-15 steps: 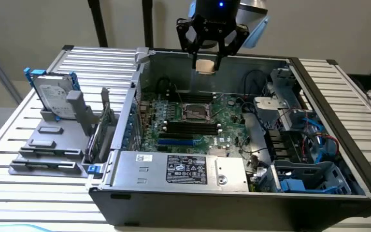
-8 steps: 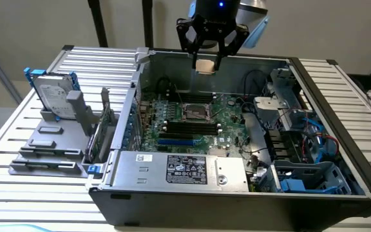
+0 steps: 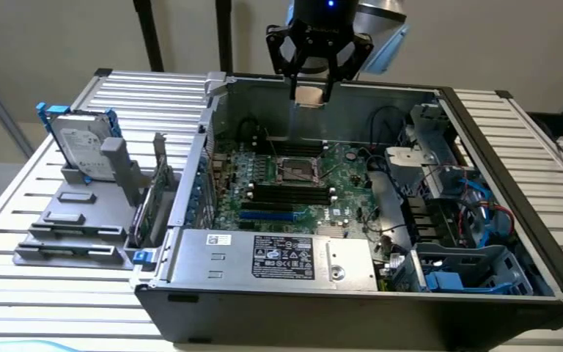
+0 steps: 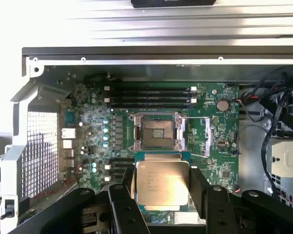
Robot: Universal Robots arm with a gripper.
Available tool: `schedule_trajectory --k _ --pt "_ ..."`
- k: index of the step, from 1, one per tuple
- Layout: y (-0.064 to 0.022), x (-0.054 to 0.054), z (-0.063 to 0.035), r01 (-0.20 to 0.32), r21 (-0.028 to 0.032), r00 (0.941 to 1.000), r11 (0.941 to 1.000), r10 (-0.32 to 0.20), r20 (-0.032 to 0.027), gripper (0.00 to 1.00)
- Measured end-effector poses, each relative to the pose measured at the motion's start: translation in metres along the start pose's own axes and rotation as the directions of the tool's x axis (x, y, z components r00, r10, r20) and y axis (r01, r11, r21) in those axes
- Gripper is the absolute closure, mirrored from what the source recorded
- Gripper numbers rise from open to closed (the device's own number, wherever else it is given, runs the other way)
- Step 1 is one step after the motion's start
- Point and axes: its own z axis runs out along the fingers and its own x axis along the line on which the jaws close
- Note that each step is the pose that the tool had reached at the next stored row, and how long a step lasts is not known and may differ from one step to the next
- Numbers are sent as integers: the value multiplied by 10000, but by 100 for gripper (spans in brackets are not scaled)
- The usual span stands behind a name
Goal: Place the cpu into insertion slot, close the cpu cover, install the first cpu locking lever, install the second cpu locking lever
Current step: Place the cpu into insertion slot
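The cpu (image 4: 162, 183) is gripped between the two black fingers (image 4: 124, 209) of the claw (image 3: 312, 89). The jaws stand wide and are closed on opposite edges of the chip (printed metal face toward the wrist camera). In the exterior view the chip hangs above the open computer case (image 3: 360, 315), near its far wall and well apart from the board.

The insertion slot (image 3: 299, 170) sits uncovered on the green circuit board (image 3: 345, 165), with its dark centre exposed inside the silvery frame. In the wrist view the cpu cover (image 4: 205, 136) lies just beside the slot, not over it. The lever positions cannot be told.

The long black memory slots (image 3: 281, 194) lie near the socket. A labelled silver box (image 3: 272, 257) occupies the near side of the case. Blue and black cables (image 3: 477, 198) fill the bay at the exterior view's right. Nothing stands between the chip and the socket.

The case lies on its side on a slatted metal worktop (image 3: 155, 95). At the exterior view's left, a hard drive (image 3: 81, 147) stands upright in a grey stand (image 3: 71, 224). A pale wall (image 3: 47, 37) and dark posts (image 3: 147, 33) stand behind.
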Motion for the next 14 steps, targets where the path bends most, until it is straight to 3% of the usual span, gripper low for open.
schedule_trajectory --k 6,10,14 --pt "198 8 44 -2 155 10000 9999 2 31 46" --pt "210 7 52 -404 157 9992 9991 403 64 46" --pt "209 7 59 -1124 143 9936 9936 1122 124 46"
